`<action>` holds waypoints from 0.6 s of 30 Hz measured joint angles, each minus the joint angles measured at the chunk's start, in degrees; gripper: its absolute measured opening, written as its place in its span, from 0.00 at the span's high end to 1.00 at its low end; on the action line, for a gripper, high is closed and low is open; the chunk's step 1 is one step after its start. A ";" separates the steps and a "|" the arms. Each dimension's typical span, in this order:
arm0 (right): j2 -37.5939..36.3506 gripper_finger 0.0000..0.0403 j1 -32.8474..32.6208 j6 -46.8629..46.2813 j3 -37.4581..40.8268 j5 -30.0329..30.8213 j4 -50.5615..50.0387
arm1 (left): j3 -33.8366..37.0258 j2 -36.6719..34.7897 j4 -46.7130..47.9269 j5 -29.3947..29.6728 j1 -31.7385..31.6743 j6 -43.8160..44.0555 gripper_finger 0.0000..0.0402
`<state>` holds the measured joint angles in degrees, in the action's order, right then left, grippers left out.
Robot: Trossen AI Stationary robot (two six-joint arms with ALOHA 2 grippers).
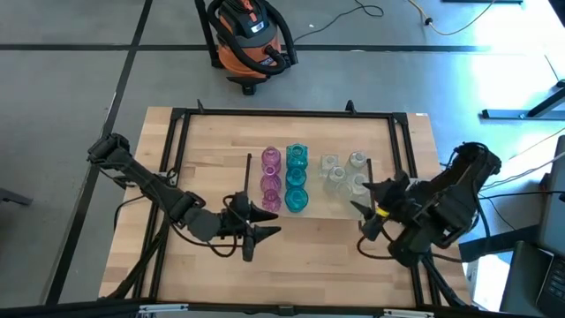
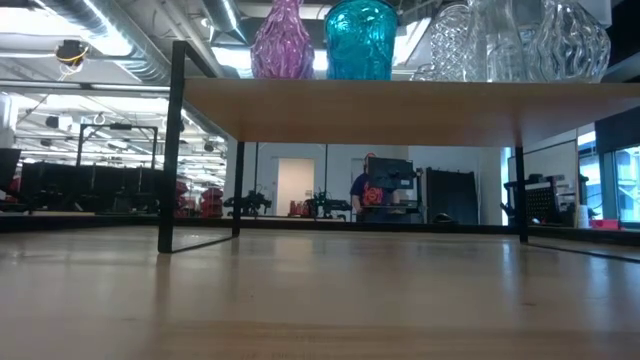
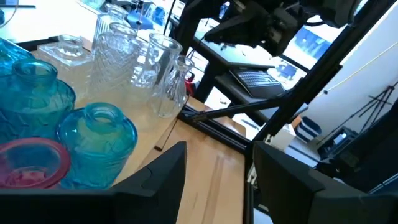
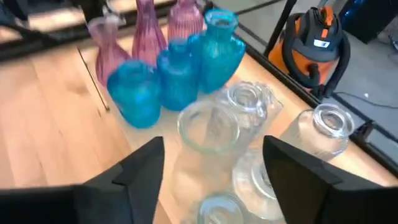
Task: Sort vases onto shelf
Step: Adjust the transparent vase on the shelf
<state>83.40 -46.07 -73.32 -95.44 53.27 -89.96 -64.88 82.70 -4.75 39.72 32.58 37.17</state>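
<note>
The right hand (image 1: 372, 200) sits at about four o'clock on the table (image 1: 212, 146), just off the end of the shelf (image 1: 311, 210) where the clear glass stands. Its two dark fingers (image 4: 140, 163) are spread apart and grasp nothing; in the right wrist view they flank a clear vase (image 4: 208, 127) without touching it. Around that one stand more clear vases (image 1: 342, 173), packed close together. Toward nine o'clock from them runs a row of teal-blue vases (image 1: 296, 177), touching or nearly so, and beyond those a row of pink vases (image 1: 270, 179). All three colour groups stand upright on the shelf, which lies near the middle of the table, each row running from six toward twelve o'clock.

The left hand (image 1: 267, 223) waits at about seven o'clock on the table, pointing toward three, just beside the six o'clock end of the pink and teal rows. Its fingers (image 3: 157, 180) are parted and empty; the nearest teal vase and a pink rim lie close ahead of them.

In the low view the shelf's board spans the scene on thin dark brackets (image 2: 176, 150), with vase bottoms showing above it.

Off the table at twelve o'clock, an orange and black shop vacuum (image 1: 248, 37) stands on the grey floor.
</note>
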 joint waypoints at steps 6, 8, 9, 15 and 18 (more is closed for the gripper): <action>0.00 0.49 5.07 5.93 0.74 -6.67 -0.03 | 0.00 0.00 -0.04 0.03 0.00 0.04 0.55; 0.00 0.52 6.46 7.51 1.21 -8.68 0.03 | 0.00 0.00 0.00 0.03 0.00 0.07 0.55; -0.01 0.53 6.99 7.89 1.38 -8.91 0.32 | 0.00 0.00 0.00 0.03 0.06 0.07 0.55; -0.02 0.54 9.12 10.65 1.60 -12.02 0.54 | 0.00 0.00 0.00 -0.58 0.18 0.13 0.55; -0.02 0.54 9.21 11.81 1.60 -12.32 2.21 | 0.00 0.00 0.00 -0.61 0.24 0.13 0.55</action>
<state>83.37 -36.86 -61.51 -93.84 40.94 -87.76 -64.88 82.70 -4.75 39.11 32.82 37.30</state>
